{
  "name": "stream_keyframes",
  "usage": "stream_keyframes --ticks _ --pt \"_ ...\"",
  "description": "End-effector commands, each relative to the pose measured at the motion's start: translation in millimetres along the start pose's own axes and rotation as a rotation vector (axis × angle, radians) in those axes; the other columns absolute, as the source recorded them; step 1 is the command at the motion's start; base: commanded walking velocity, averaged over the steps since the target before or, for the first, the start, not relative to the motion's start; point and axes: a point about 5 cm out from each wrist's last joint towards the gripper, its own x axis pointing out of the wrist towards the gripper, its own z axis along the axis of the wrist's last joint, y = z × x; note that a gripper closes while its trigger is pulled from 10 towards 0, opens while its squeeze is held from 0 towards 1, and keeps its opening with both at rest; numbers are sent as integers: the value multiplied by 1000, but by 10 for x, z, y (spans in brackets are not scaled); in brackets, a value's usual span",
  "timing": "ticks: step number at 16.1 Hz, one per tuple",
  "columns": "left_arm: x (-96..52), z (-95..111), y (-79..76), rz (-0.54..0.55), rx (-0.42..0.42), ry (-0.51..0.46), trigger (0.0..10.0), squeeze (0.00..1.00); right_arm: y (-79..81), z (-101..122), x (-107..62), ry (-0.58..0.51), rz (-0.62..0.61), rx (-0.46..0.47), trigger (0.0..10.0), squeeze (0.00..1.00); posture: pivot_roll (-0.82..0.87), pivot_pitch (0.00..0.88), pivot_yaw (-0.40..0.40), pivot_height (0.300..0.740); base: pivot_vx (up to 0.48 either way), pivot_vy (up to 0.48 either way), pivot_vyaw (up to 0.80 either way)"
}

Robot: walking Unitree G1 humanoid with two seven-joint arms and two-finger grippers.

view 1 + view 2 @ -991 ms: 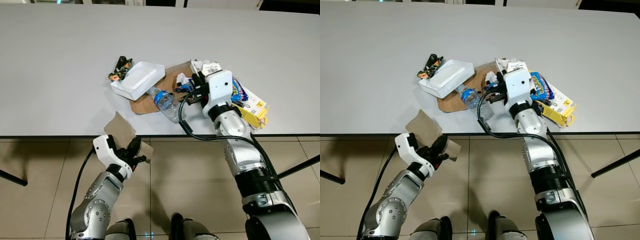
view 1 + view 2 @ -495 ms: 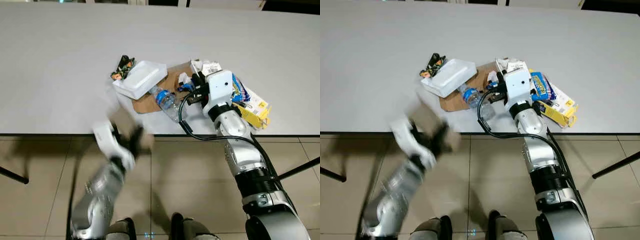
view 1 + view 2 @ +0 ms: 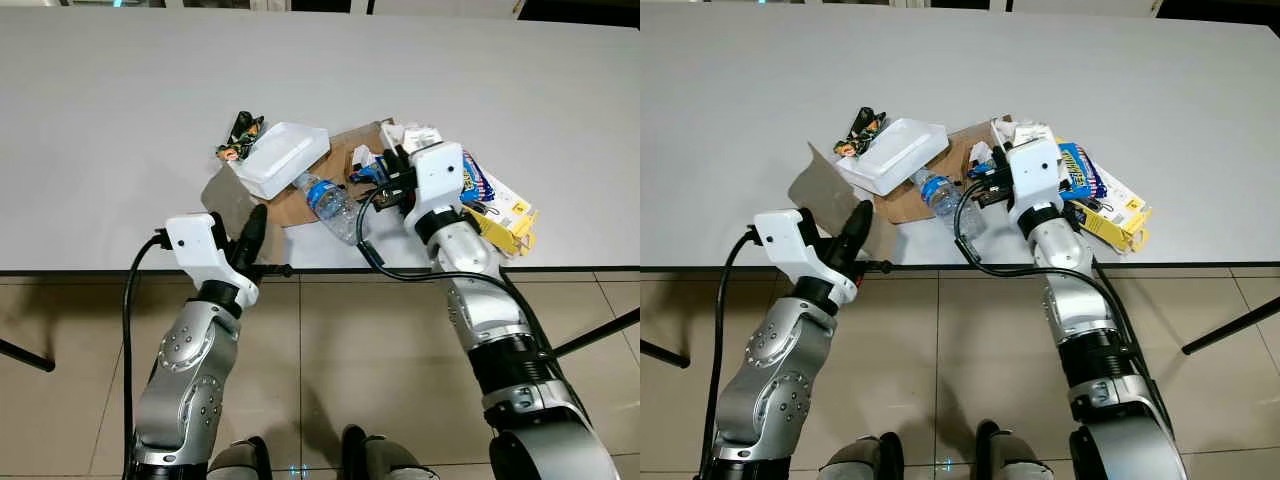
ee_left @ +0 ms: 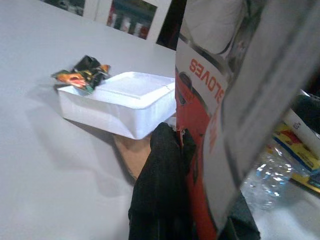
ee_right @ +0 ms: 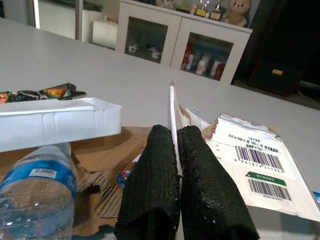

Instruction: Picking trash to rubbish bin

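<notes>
Your left gripper (image 3: 252, 232) is at the near edge of the table (image 3: 120, 110), with its fingers closed on a flat card (image 3: 228, 205) that stands tilted up beside the white box (image 3: 280, 160). In the left wrist view you can see this card (image 4: 220, 100) has a white part with red letters, and the black fingers (image 4: 162, 185) press it from both sides. Your right gripper (image 3: 392, 172) is over the trash pile in the middle of the table, and its fingers (image 5: 165, 190) are pressed together on a thin paper sheet (image 5: 173, 115) that stands on its edge between them. The trash is all on the table, lying close together: the white box rests partly on a brown cardboard (image 3: 335, 165), a small dark wrapper (image 3: 240, 135) with orange colour touches the far left corner of the box, and a clear bottle (image 3: 330, 205) with a blue label lies on the cardboard just beside the box, pointing to the table edge. Behind the right gripper lies a white paper with barcodes (image 5: 257, 167). To the right of the right wrist you see a blue packet (image 3: 476, 180) and a yellow and white box (image 3: 510, 215), touching each other near the table edge. Under the table edge is a tiled floor (image 3: 380, 350).
</notes>
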Motion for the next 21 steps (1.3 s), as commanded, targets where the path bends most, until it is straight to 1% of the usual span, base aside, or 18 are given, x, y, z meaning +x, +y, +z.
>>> stream_keyframes --ticks 1,2,3,4,5,6,7,8,10,12,13,14,20,21 --pt "2 88 0 12 23 -37 1137 0 -25 23 13 -14 -12 2 10000 0 -45 157 -20 740 0 0 0" --pt "-13 111 29 24 67 -44 1686 0 -22 22 24 -15 -16 9 10000 0 -34 143 -14 740 0 0 0" --pt "-41 136 50 36 97 -51 2000 0 -19 14 36 -11 -21 20 10000 0 -24 133 -11 740 0 0 0" --pt "-92 180 68 49 126 -61 2588 0 -4 -5 53 0 -18 39 10000 0 -11 122 -5 740 0 0 0" --pt "-124 228 85 64 155 -76 2784 0 9 -13 66 2 -16 42 10000 0 -4 116 -2 740 0 0 0" --pt "-160 277 98 77 174 -87 4275 0 22 -26 74 10 -12 46 10000 0 6 107 -3 740 0 0 0" --pt "-204 298 122 95 198 -85 7765 0 34 -53 72 24 -12 52 10000 0 15 102 -2 740 0 0 0" --pt "-222 293 148 113 208 -79 10000 0 39 -74 71 32 -12 59 10000 0 22 97 -4 740 0 0 0" --pt "-230 258 201 155 213 -58 10000 0 54 -119 66 52 -6 72 10000 0 24 81 -11 740 0 0 0" --pt "-188 245 223 188 211 -55 10000 0 58 -118 70 51 -3 77 10000 0 19 72 -13 740 0 0 0" --pt "-120 251 205 185 196 -56 10000 0 48 -116 68 52 -3 79 10000 0 10 64 -13 740 0 0 0" --pt "-88 254 197 182 181 -56 10000 0 41 -120 67 53 -4 79 10000 0 7 61 -12 740 0 0 0" --pt "-58 199 266 203 164 -25 10000 0 39 -146 51 64 -15 98 10000 0 -1 56 -1 740 0 0 0" --pt "-40 195 270 204 162 -23 10000 0 33 -147 52 65 -16 99 10000 0 -7 54 2 740 0 0 -750"
